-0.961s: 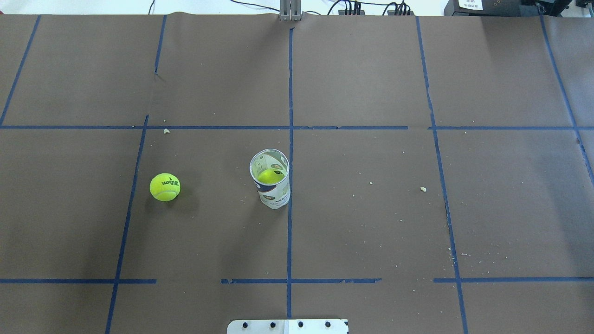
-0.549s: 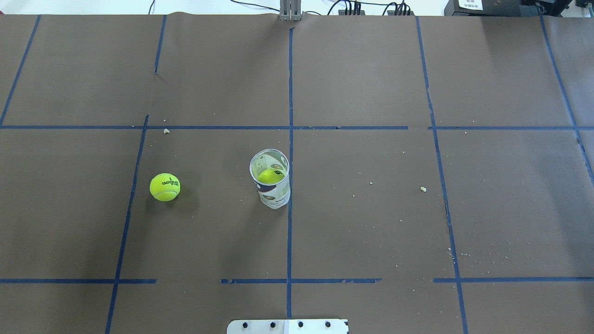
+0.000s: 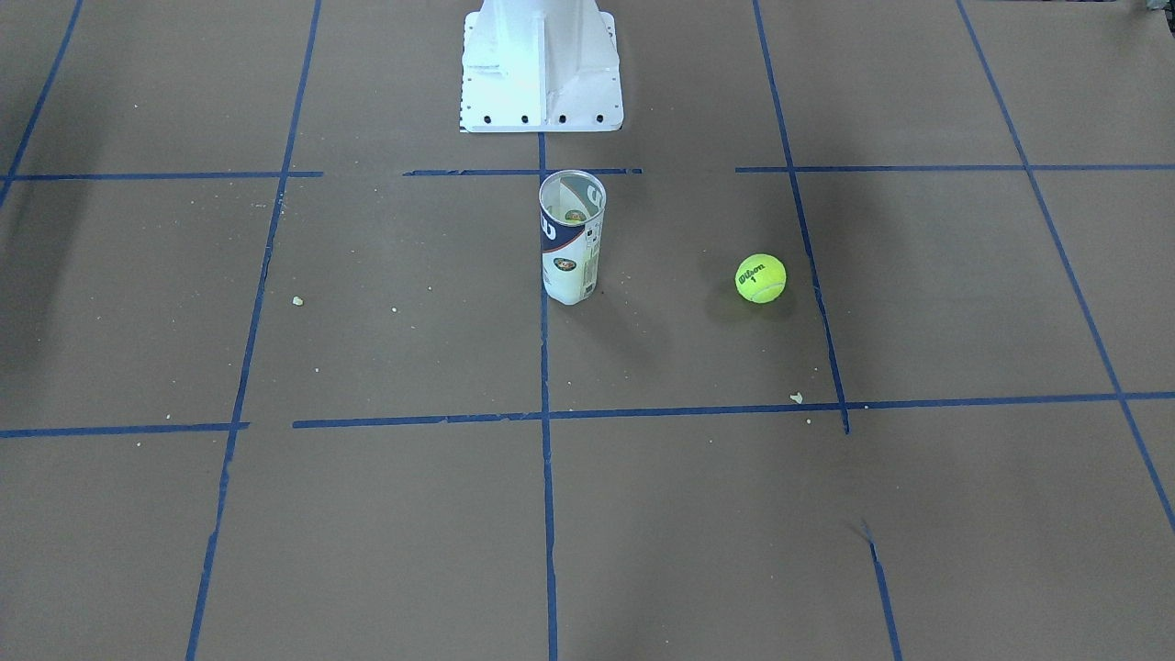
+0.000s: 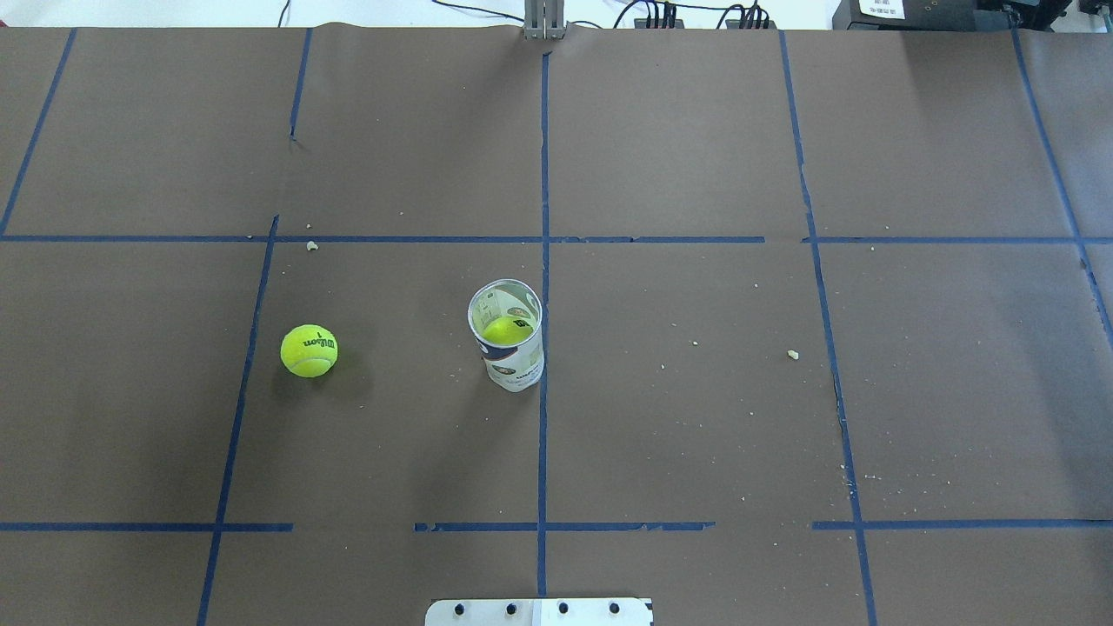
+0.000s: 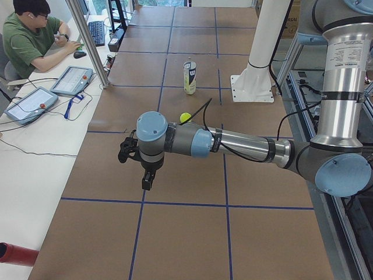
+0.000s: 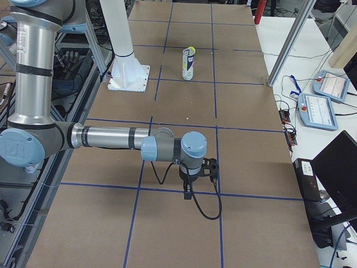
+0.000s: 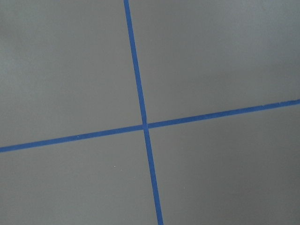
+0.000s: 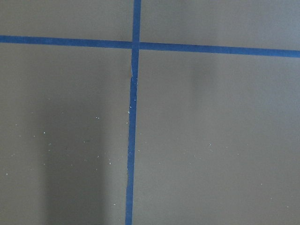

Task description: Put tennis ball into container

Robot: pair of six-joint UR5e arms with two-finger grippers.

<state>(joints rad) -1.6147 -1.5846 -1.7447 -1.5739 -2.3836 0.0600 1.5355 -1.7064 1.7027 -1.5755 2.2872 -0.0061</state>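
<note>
The tennis ball [image 4: 309,350] lies loose on the brown paper, left of the container [image 4: 510,348] in the overhead view; the same tennis ball [image 3: 760,277] is on the right in the front-facing view. The container [image 3: 571,239] stands upright and open-topped, with another yellow-green ball [image 4: 506,329] inside it. My left gripper [image 5: 147,179] hangs over the table's left end, far from the tennis ball [image 5: 185,117]. My right gripper [image 6: 189,191] hangs over the right end, far from the container [image 6: 189,64]. Only side views show them, so I cannot tell open or shut.
The white pedestal [image 3: 542,64] stands behind the container, on the robot's side. Blue tape lines [image 4: 543,261] grid the paper, and small crumbs [image 4: 792,354] are scattered about. A seated operator [image 5: 32,35] and tablets [image 5: 71,80] are beside the table.
</note>
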